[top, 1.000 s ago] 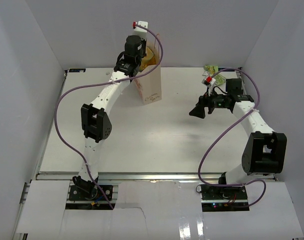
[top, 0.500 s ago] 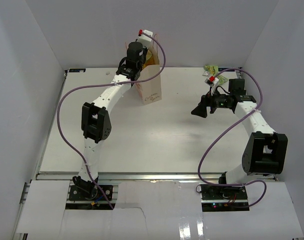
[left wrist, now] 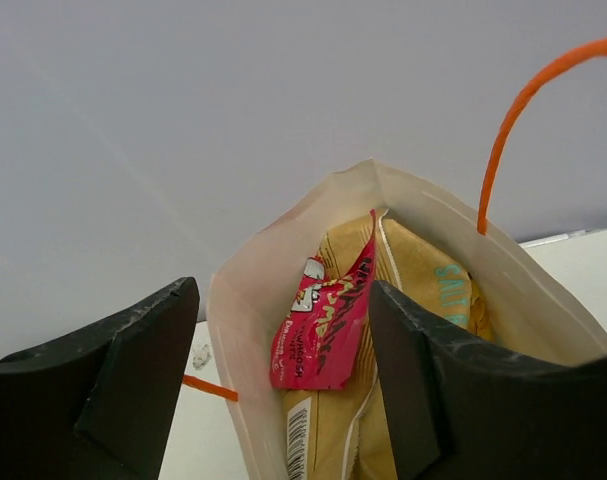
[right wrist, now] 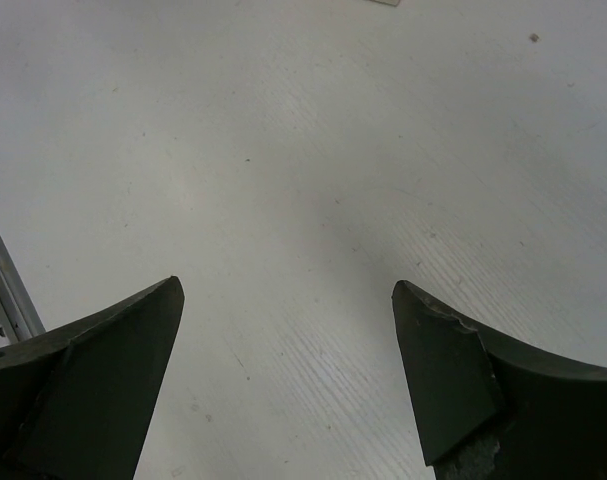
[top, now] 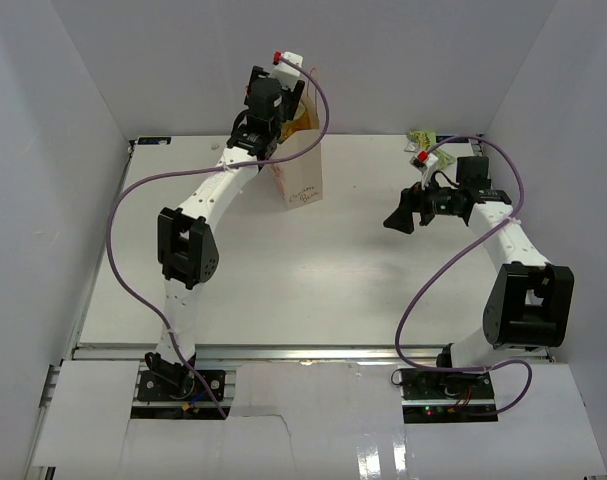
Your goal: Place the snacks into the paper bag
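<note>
The cream paper bag [top: 303, 180] stands upright at the back of the table, its orange handle [left wrist: 503, 150] arching up. My left gripper [top: 266, 110] hangs over its mouth. In the left wrist view the left gripper [left wrist: 283, 290] is open, its jaws apart above the bag's open mouth. Inside the bag, a pink candy packet [left wrist: 323, 325] rests loose against the tan-yellow chip bag [left wrist: 423, 290]. My right gripper [top: 395, 217] hovers open over bare table at the right; nothing lies between its jaws [right wrist: 285, 288].
A light green packet [top: 421, 137] and a small red-and-white packet [top: 416, 158] lie at the back right corner, just behind the right wrist. White walls close in the table on three sides. Purple cables loop off both arms.
My left wrist dipped toward the bag's mouth, then rose and shifted slightly left. The right arm has hardly moved.
</note>
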